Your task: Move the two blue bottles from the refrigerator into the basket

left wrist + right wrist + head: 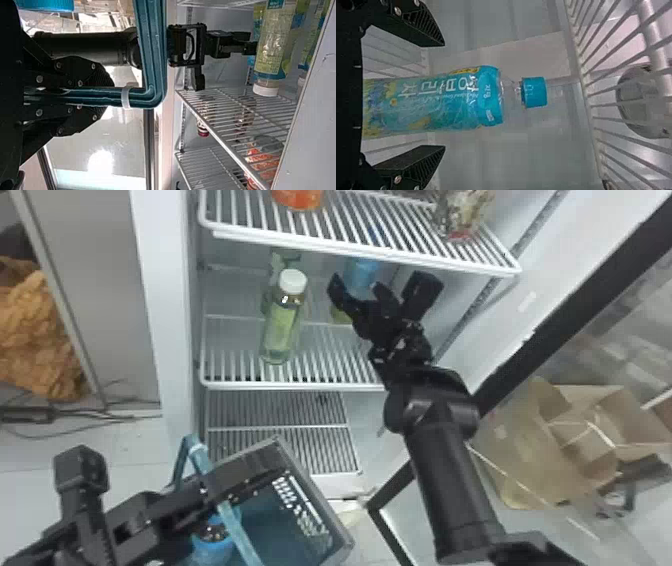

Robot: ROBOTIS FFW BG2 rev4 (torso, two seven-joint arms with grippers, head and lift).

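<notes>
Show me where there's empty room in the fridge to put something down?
The middle shelf looks bare between the white-capped bottle and the fridge's left wall. The top shelf has a gap between the orange container and the patterned thing. It's crowded where the right tool has open fingers around the blue bottle.

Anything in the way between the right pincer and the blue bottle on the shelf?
Nothing visible. The blue bottle is between the open fingers of the right pincer; the white-capped bottle stands off to the left, not between them.
</notes>
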